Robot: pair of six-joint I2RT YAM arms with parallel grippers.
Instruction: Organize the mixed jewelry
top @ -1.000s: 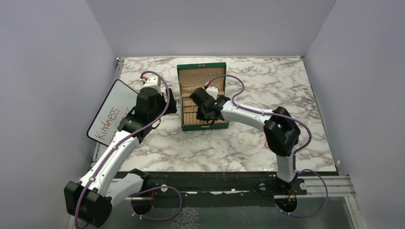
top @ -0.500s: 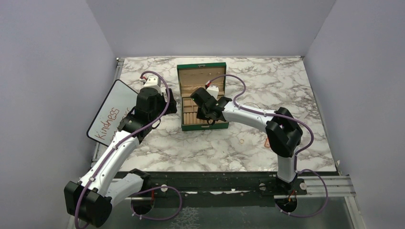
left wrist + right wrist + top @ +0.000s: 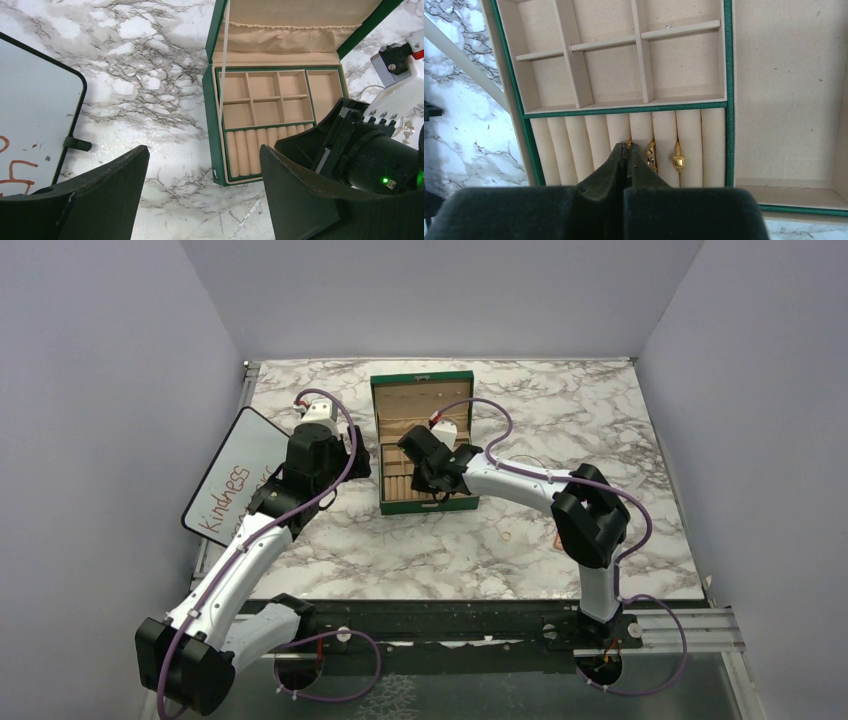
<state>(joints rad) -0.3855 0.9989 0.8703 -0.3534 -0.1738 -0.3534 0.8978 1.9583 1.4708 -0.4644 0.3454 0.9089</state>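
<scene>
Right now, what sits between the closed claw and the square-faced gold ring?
Another gold ring, slotted in the cushion rolls between the right gripper and the square-faced ring; the right wrist view shows it.

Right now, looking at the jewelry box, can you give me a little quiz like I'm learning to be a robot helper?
1. True or false: the green box has its lid shut.
2. Where do the gold rings sit? A) the square compartments B) the padded rolls C) the table
3. Which one has its jaws wide apart, the left end effector or the right end effector?
Key: 1 false; 2 B; 3 the left one.
</scene>
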